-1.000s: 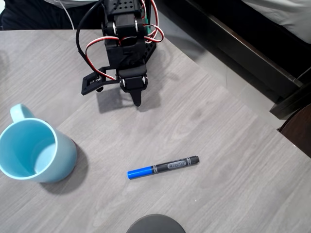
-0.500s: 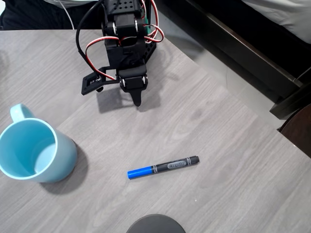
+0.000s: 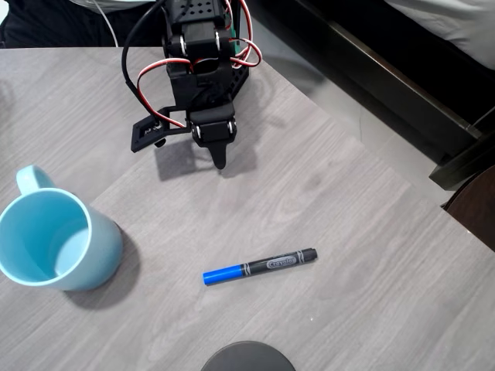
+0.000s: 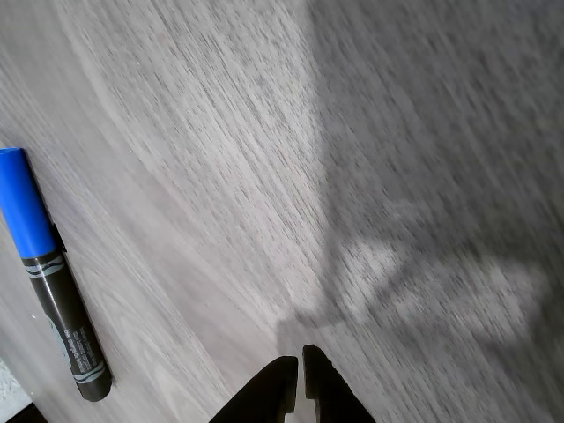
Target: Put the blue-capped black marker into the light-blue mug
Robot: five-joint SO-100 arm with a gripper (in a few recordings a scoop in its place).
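Hardly anything has moved since the earlier overhead frames: the arm has crept a touch, and the marker and mug lie where they did. The gripper (image 3: 217, 157) hangs above the grey table (image 3: 363, 232) near the top of the overhead view, its two fingertips pressed together with nothing between them, which the wrist view (image 4: 297, 370) confirms, the dark tips meeting at six o'clock. From the claw, the blue-capped black marker (image 3: 260, 266) lies flat on the table at about five o'clock, well apart, its blue cap pointing toward eight o'clock; in the wrist view it sits at nine o'clock (image 4: 53, 278), cap uppermost. The light-blue mug (image 3: 54, 239) stands upright at about eight o'clock from the claw, mouth open upward, handle toward eleven o'clock, well apart from the marker.
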